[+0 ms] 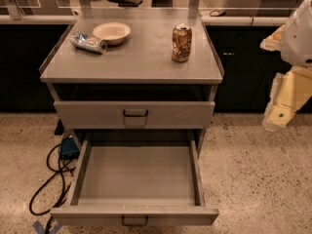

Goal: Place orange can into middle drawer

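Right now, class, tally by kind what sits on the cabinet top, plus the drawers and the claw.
Orange can: 1
Bowl: 1
Shiny wrapped tube: 1
Drawers: 2, middle drawer open, upper drawer shut
Claw: 1, at the right edge, beside the cabinet
Total: 6

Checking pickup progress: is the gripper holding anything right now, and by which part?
Nothing is held. The orange can stands free on the cabinet top; the gripper hangs off to the right, apart from it.
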{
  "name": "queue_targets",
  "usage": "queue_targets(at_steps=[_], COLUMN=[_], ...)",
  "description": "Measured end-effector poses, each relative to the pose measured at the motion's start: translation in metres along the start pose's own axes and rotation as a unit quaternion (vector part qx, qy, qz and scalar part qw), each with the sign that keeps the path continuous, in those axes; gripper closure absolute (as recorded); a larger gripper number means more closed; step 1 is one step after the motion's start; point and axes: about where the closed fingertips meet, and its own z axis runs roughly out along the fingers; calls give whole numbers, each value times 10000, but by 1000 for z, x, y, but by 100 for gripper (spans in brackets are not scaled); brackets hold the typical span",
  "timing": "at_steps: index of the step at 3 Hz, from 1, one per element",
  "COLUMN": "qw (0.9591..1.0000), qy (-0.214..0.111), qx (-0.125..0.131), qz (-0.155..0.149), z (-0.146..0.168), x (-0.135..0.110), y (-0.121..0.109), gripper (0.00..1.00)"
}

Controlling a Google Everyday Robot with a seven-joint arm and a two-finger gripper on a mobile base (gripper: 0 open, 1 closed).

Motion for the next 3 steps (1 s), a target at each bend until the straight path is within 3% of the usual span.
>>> queue_targets(at_steps=[1, 2, 3], qw=[9996, 9957, 9839], qy=[-260, -892, -1747], qx=[94, 222, 357], qz=[-102, -63, 154], z=[17, 41, 60], x=[-17, -38, -53], y=[-25, -64, -100], gripper=[0, 0, 0])
